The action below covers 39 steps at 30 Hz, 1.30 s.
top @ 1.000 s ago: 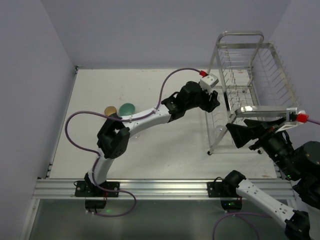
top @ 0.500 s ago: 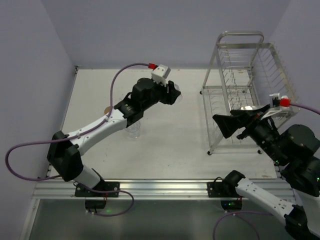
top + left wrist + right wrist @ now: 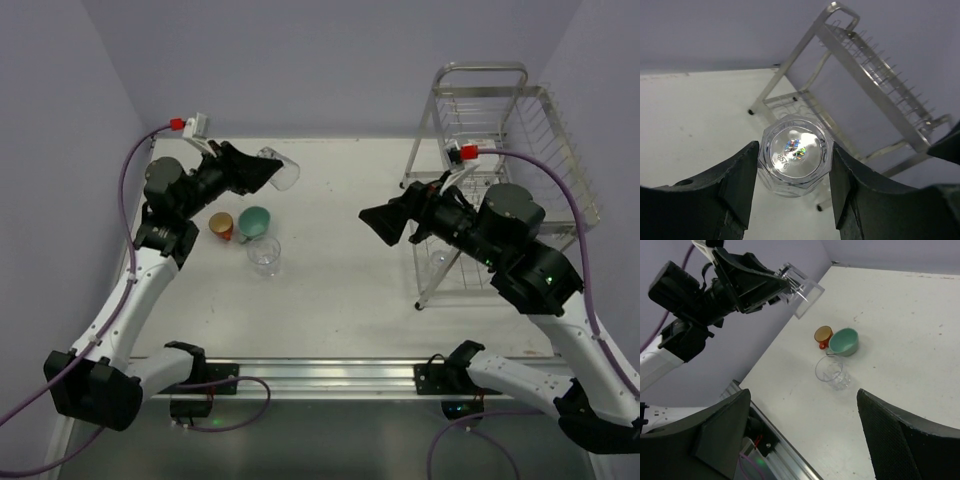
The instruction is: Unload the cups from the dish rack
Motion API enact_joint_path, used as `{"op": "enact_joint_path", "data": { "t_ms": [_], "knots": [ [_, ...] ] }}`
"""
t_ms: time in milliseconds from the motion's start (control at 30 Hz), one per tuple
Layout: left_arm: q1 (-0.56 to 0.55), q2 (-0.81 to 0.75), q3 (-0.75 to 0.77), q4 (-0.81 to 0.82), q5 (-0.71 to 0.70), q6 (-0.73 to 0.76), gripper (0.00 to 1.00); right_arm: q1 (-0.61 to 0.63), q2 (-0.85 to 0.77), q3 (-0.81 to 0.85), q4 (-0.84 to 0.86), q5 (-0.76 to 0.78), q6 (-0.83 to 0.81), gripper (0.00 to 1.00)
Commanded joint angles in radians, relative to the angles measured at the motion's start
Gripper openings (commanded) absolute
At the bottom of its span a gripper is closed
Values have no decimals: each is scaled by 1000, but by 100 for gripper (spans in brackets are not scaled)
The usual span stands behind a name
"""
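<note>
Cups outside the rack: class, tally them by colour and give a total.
Orange cup: 1
Green cup: 1
Clear cups: 2, the table cup and the held cup in the left claw
Total: 4

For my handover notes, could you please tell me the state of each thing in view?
Left gripper: shut on the held glass, which lies sideways in the air.
Right gripper: open, empty.
Loose glass: upright on the table.
Orange mug: upright on the table.
Green mug: upright on the table.
Dish rack: standing.
</note>
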Motion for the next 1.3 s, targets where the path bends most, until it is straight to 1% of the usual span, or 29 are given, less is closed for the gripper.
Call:
{"op": "enact_joint_path", "data": {
  "t_ms": [0, 33, 67, 100, 133, 167, 200, 233, 267, 300, 367, 400, 433, 500, 533, 633, 700, 800, 1033, 1267],
  "knots": [
    [91, 1, -111, 286, 355, -400, 0, 5, 11, -9, 116, -63, 32, 88],
    [101, 2, -151, 383, 391, -487, 0, 5, 13, -15, 128, -65, 39, 88],
    [111, 13, -227, 595, 429, -577, 0, 5, 14, -24, 158, -81, 53, 88],
    [111, 22, -262, 702, 438, -735, 0, 5, 16, -30, 175, -92, 62, 88],
    [111, 34, -291, 794, 443, -806, 0, 5, 19, -35, 192, -102, 74, 88],
    [111, 60, -350, 980, 435, -878, 0, 5, 20, -47, 227, -108, 106, 87],
    [111, 71, -380, 1085, 423, -1014, 0, 5, 22, -53, 247, -120, 125, 86],
    [111, 99, -407, 1171, 409, -1070, 0, 5, 29, -67, 267, -128, 145, 86],
    [109, 113, -429, 1312, 377, -1122, 0, 5, 34, -75, 310, -134, 182, 85],
    [108, 123, -462, 1368, 362, -1191, 0, 5, 40, -84, 330, -143, 202, 84],
    [100, 148, -489, 1472, 324, -1238, 0, 5, 62, -112, 402, -152, 269, 83],
    [97, 154, -509, 1502, 314, -1274, 0, 5, 71, -119, 415, -151, 289, 82],
    [92, 166, -518, 1526, 300, -1291, 0, 7, 82, -130, 425, -142, 309, 77],
    [77, 174, -541, 1580, 267, -1333, 0, 28, 120, -133, 453, -132, 331, 73],
    [65, 174, -549, 1586, 257, -1339, 0, 44, 132, -126, 452, -99, 329, 71],
    [48, 163, -578, 1586, 222, -1351, 0, 117, 190, -94, 442, -19, 297, 69],
    [46, 156, -590, 1586, 198, -1354, 0, 160, 227, -83, 445, 6, 280, 68],
    [45, 139, -608, 1579, 178, -1353, 0, 192, 261, -87, 475, 46, 272, 66],
    [42, 111, -665, 1576, 142, -1385, 0, 214, 318, -93, 492, 81, 246, 64],
    [34, 105, -679, 1576, 135, -1399, 0, 240, 396, -58, 501, 96, 223, 60]
  ]
}}
